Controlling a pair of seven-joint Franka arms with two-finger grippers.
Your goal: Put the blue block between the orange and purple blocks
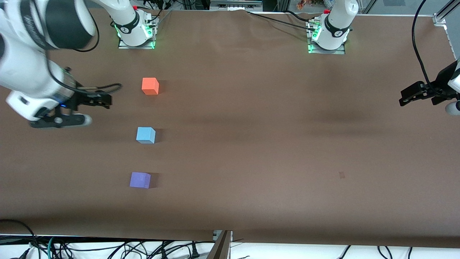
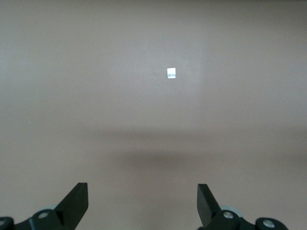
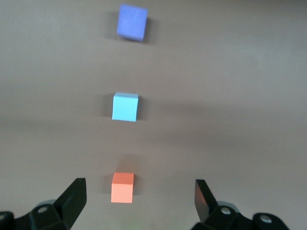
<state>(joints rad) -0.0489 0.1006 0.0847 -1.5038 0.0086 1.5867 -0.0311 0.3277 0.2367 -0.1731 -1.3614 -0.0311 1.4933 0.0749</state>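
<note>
Small matte sky-blue cube (image 1: 145,135) sits on the brown table cloth (image 1: 273,118), between the bright orange matte cube (image 1: 150,86) and the violet-purple matte cube (image 1: 139,180). All three form one line toward the right arm's end of the table: orange farthest from the front camera, purple nearest, gaps approx. equal, none touching.

Right gripper (image 1: 81,111) hangs over bare cloth beside the orange and blue cubes; fingers spread wide, holding nothing. Right wrist view shows all three cubes in a row.

Left gripper (image 1: 413,96) hangs at the left arm's end of the table, fingers wide apart, empty. Left wrist view: bare cloth w/ one small pale mark (image 2: 171,73).
</note>
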